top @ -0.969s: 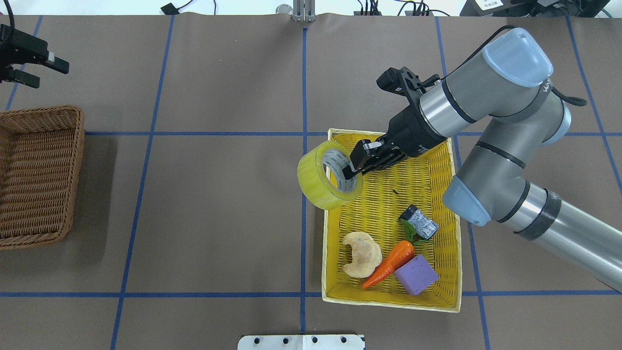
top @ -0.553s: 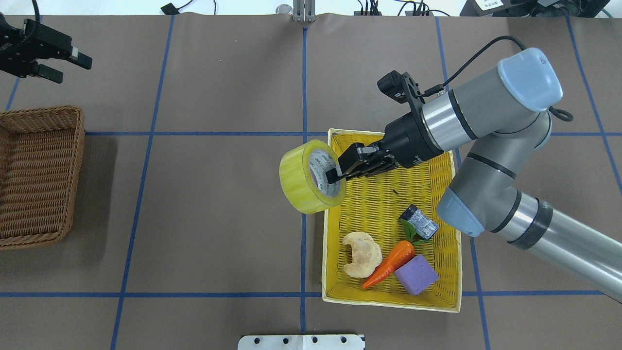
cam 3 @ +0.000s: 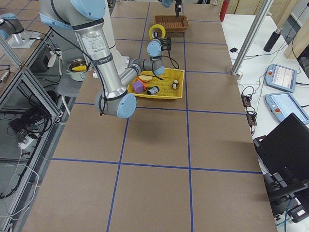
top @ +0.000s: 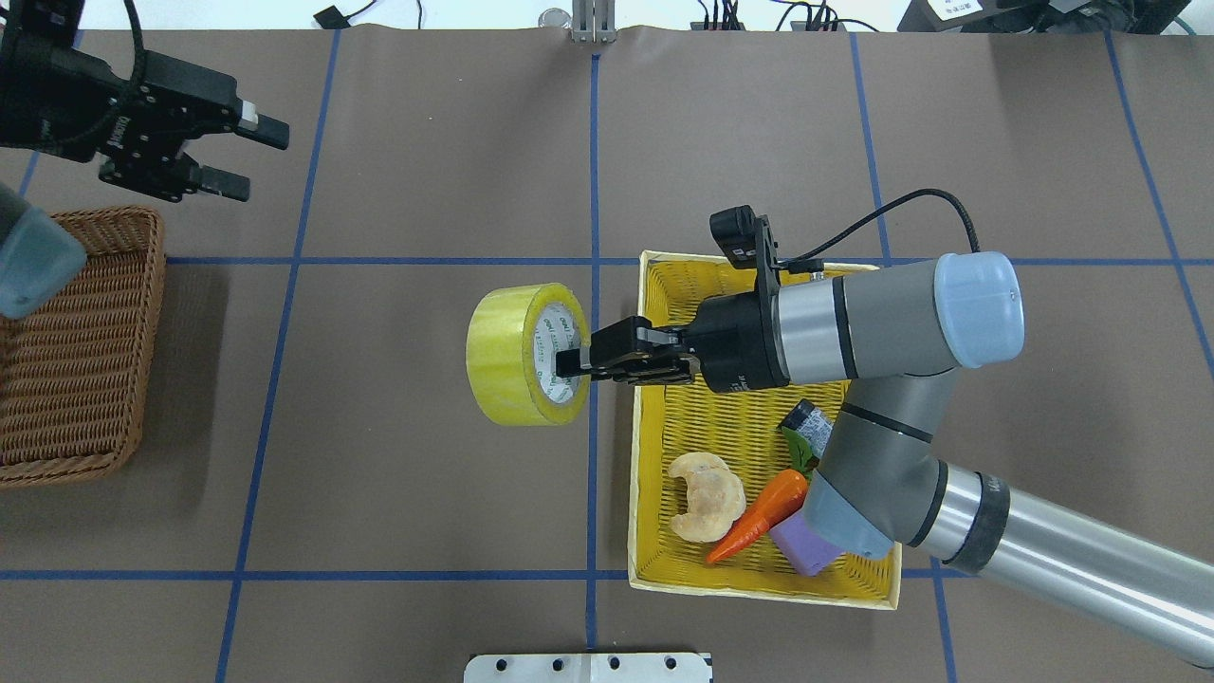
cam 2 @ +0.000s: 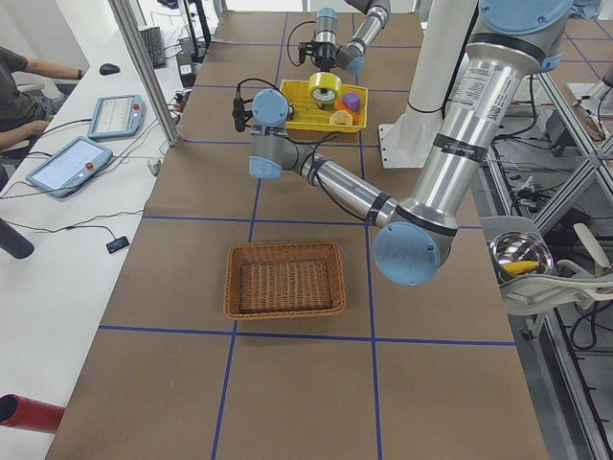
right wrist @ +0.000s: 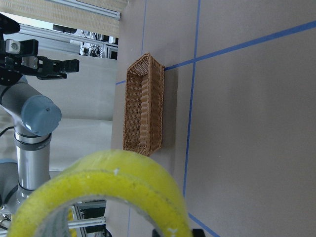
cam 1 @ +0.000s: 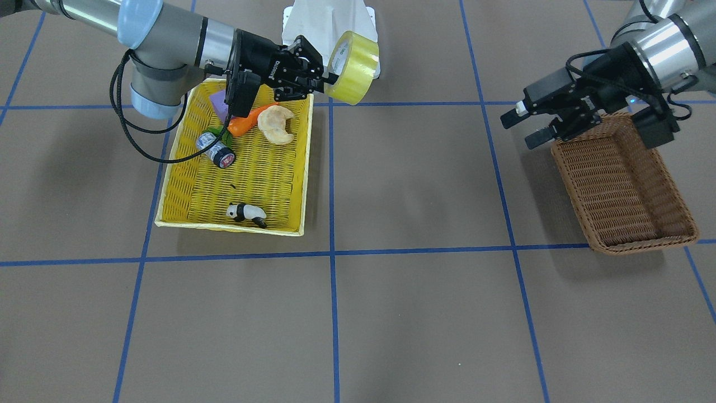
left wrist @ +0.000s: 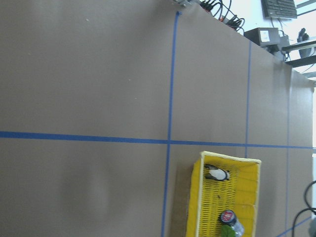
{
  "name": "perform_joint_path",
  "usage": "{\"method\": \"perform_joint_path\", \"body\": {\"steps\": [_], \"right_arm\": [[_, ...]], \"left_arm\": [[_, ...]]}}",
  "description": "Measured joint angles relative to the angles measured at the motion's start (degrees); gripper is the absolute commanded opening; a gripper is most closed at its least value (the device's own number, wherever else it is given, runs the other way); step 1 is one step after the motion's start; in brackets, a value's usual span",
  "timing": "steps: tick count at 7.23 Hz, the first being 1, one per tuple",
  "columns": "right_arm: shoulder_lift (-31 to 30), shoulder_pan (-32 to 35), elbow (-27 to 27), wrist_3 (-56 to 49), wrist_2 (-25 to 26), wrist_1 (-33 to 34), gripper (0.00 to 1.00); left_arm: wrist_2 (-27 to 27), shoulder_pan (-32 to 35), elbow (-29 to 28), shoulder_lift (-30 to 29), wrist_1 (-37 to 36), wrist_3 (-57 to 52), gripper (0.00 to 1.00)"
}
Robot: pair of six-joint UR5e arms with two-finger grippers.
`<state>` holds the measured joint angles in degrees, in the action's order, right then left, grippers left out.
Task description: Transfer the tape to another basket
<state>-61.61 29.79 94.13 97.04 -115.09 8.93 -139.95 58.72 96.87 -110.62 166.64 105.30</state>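
Observation:
The yellow tape roll [top: 520,353] hangs in the air left of the yellow basket, held by my right gripper [top: 572,363], which is shut on its rim with one finger inside the pale core. It also shows in the front view [cam 1: 353,67] and fills the bottom of the right wrist view [right wrist: 101,192]. The brown wicker basket [top: 71,351] sits empty at the table's left edge; it also shows in the front view [cam 1: 618,184] and the right wrist view [right wrist: 143,104]. My left gripper [top: 261,156] is open and empty, above the table beyond the brown basket.
The yellow basket [top: 654,560] holds a croissant [top: 704,495], a carrot [top: 759,514], a purple block [top: 797,548], a small can [top: 804,421] and a panda figure [cam 1: 246,212]. A white mount plate [top: 588,667] sits at the near edge.
My right gripper has carried the tape leftward, out of the yellow basket and over the bare table. My left gripper has moved rightward and further into view.

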Motion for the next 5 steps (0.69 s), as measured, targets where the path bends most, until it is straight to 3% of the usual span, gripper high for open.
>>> {"method": "perform_joint_path", "body": {"steps": [2,5], "right_arm": [[0.61,-1.11,-1.94,4.25,3.95,-6.00,0.00],[3.72,-2.68,-10.95,12.02,8.89,-20.55,0.00]], "left_arm": [[10.04,-6.36,-1.36,-0.12,16.50,13.72,0.98],[16.89,-11.47,-2.54,-1.14,28.81,23.42,0.97]]}}
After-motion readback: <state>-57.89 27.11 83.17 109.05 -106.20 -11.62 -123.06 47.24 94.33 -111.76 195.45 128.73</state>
